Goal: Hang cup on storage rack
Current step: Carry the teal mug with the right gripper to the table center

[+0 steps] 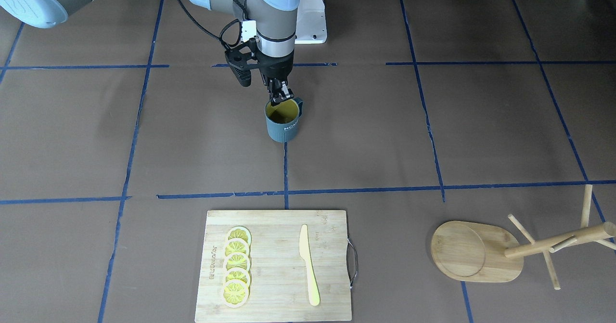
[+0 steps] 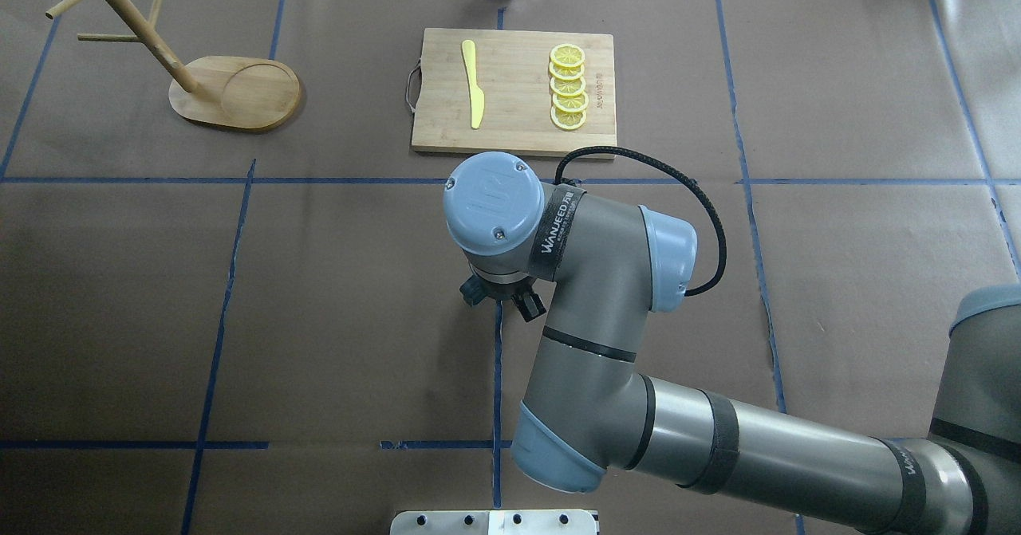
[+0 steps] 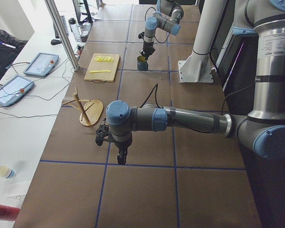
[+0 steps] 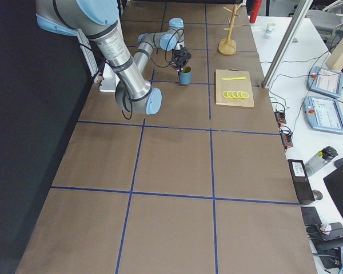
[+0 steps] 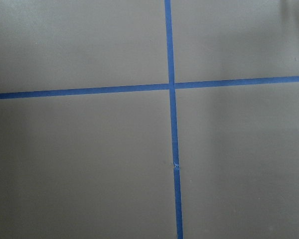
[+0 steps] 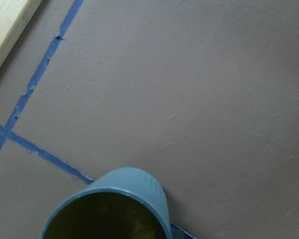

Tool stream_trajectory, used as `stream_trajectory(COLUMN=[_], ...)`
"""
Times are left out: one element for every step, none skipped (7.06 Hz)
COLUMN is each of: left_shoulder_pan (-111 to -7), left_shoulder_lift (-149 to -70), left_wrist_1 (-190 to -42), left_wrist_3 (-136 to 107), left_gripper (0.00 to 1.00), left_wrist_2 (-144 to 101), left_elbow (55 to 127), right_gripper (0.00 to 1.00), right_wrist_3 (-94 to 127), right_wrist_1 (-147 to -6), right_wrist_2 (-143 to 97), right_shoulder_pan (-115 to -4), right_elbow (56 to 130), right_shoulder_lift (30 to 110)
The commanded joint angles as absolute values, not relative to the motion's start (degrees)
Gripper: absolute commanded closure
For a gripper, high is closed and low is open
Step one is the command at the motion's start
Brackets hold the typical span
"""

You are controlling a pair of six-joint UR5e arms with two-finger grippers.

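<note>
**A:** Front-facing view first. Where is the cup [image 1: 284,125]?

**B:** Upright near mid-table, at the end of a tape [image 1: 286,169] line, with its lettering toward the camera. I cannot tell whether it rests on the table [image 1: 96,135] or hangs just off it.

**A:** And the right gripper [image 1: 280,99]?

**B:** It points straight down over the cup. Its fingers are drawn close on the far wall of the rim, one inside and one outside, pinching it.

**A:** The rack [image 1: 457,251]?

**B:** Well apart from the cup, by the near edge. It is beside a board [image 1: 279,284] that carries five lemon slices [image 1: 237,265] in a row and a yellow knife [image 1: 306,260].

**A:** Overhead?

**B:** The right arm [image 2: 606,280] covers both the cup and the fingers. The rack stands at upper left and the board at top centre.

**A:** Exterior left?

**B:** The left gripper [image 3: 121,161] points down over the table on the near side of the rack, far from the cup. I cannot tell whether it is open or closed. To the right of the board, the far arm stands over the cup.

**A:** Exterior right?

**B:** The cup is just beside the board, with the right gripper on it from above. The rack stands upright beyond the board.

**A:** Left wrist?

**B:** Only the table and two crossing tape lines.

**A:** Right wrist?

**B:** The cup's rim and dark yellow inside sit at the bottom edge, beside a tape line. The board's edge shows in the top left corner.
</note>
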State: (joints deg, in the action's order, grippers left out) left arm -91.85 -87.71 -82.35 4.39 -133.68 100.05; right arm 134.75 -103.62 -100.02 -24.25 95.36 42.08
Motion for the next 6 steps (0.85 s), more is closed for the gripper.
stream_trajectory(left_shoulder_pan=[-91.85, -91.85, -91.85, -91.85, -91.85, -91.85], left_shoulder_lift=[-87.71, -87.71, -87.71, -87.71, -87.71, -87.71], left_wrist_1=[-82.35, -82.35, -82.35, -82.35, -82.35, -82.35], left_wrist_3=[4.39, 4.39, 4.39, 4.39, 4.39, 4.39], left_gripper=[0.00, 0.00, 0.00, 0.00, 0.00, 0.00], left_wrist_2=[-133.68, -133.68, -133.68, -133.68, -133.68, -133.68], left_elbow=[100.02, 100.02, 100.02, 100.02, 100.02, 99.93], right_gripper=[0.96, 0.95, 0.85, 0.27, 0.01, 0.00], right_wrist_3=[134.91, 134.83, 134.74, 134.65, 134.04, 133.95], right_wrist_1=[-103.45, -103.45, -103.36, -103.36, -103.27, -103.27], right_wrist_2=[-100.11, -100.11, -100.02, -100.11, -100.11, -100.11], right_shoulder_pan=[-23.65, -23.47, -23.29, -23.20, -23.20, -23.20], right_elbow=[95.01, 95.01, 94.92, 94.92, 95.01, 95.36], right_shoulder_lift=[41.66, 41.75, 41.92, 42.01, 42.19, 42.19])
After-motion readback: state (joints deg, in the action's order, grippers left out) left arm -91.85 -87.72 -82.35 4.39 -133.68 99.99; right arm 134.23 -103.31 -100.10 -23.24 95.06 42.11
